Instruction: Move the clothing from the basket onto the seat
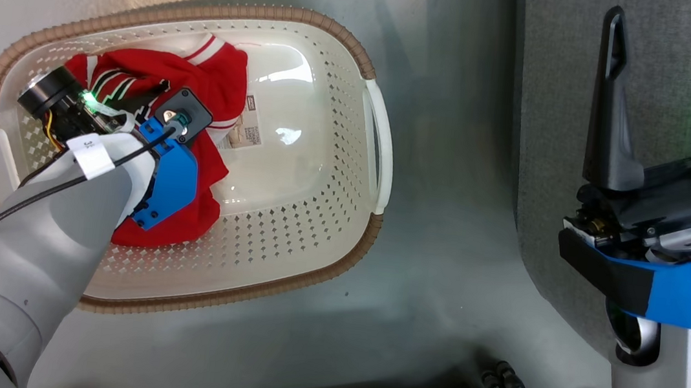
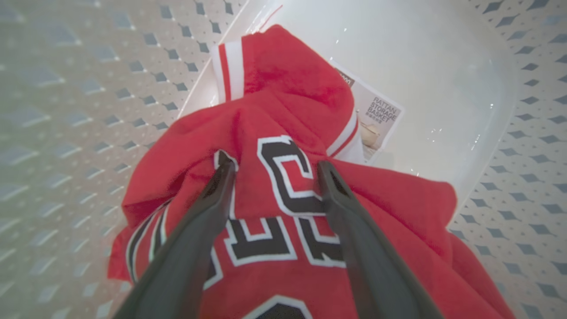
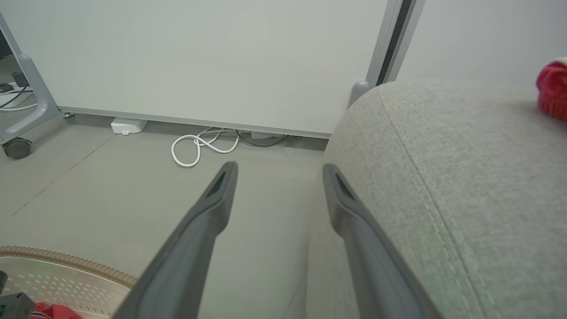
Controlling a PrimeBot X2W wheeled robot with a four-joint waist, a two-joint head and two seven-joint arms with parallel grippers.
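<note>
Grey floor met a white wall panel; several cables lay there. One basket beside the seat held one jersey, straddled by the wide-open left gripper. Right gripper gaped empty.

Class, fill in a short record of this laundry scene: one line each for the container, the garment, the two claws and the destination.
Container: cream perforated plastic laundry basket with brown braided rim, on the floor
Garment: crumpled red basketball jersey with white trim, inside the basket
Left claw: open, at the jersey, fingers astride its numerals
Right claw: open, holding nothing, at the seat's edge
Destination: grey woven-fabric sofa seat, a small red item lying on it
</note>
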